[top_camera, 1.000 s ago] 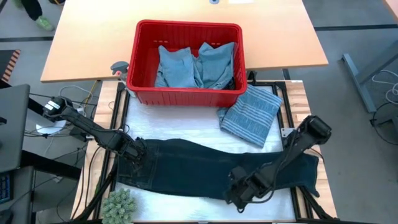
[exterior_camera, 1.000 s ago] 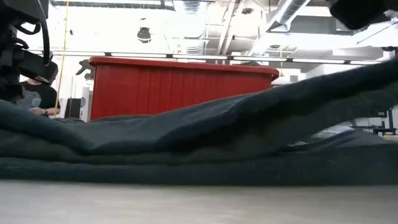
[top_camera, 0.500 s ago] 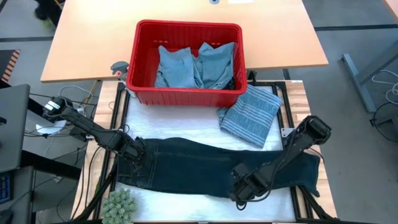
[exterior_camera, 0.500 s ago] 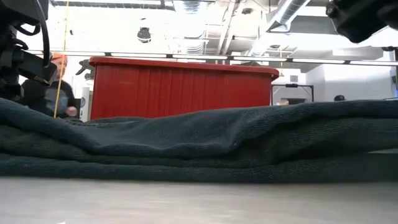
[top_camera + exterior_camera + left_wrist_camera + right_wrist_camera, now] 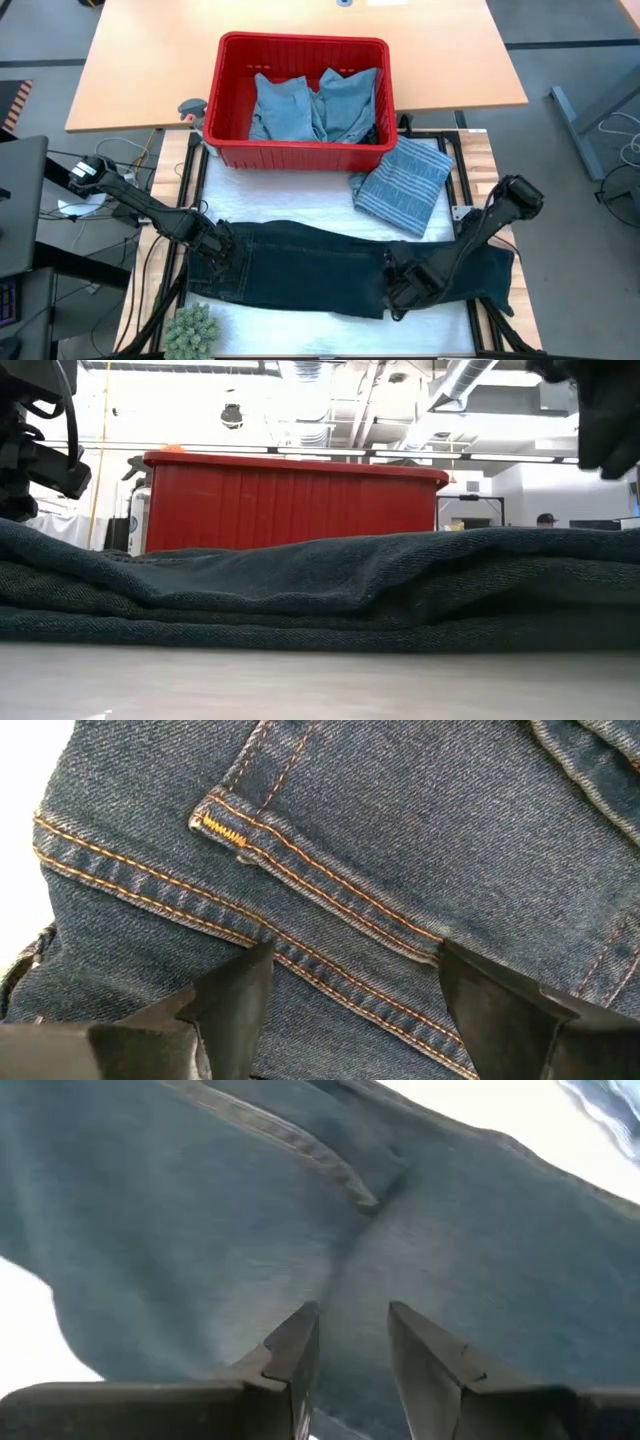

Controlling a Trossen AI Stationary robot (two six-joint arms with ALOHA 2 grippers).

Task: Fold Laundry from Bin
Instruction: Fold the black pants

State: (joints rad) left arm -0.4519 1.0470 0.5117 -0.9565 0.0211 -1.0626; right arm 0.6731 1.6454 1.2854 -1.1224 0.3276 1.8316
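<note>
Two dark arms reach over a pair of dark blue jeans (image 5: pixel 330 275) that lies flat across the near part of the table (image 5: pixel 300 195), on its white mat. The jeans are folded along their length, so they make one long strip from left to right.

The left gripper (image 5: pixel 222 256) sits over the left end of the jeans. Its fingers (image 5: pixel 235 1005) are spread wide apart, and between them you can see blue denim with orange stitching. They hold nothing. I cannot tell if the tips touch the cloth.

The right gripper (image 5: pixel 398 290) is over the right half of the jeans, near the front edge. Its fingers (image 5: pixel 295 1350) stand a little way apart, with only a narrow gap. No cloth is pinched between them. They hang well above the denim.

Behind the jeans stands the red bin (image 5: pixel 300 150). Inside it lie crumpled light blue clothes (image 5: pixel 315 105). A grey-blue striped cloth (image 5: pixel 405 185), folded, lies on the mat just beside the bin's right front corner, partly touching it.

A small fuzzy green plant (image 5: pixel 192 330) sits at the left front corner of the table, near the jeans.
</note>
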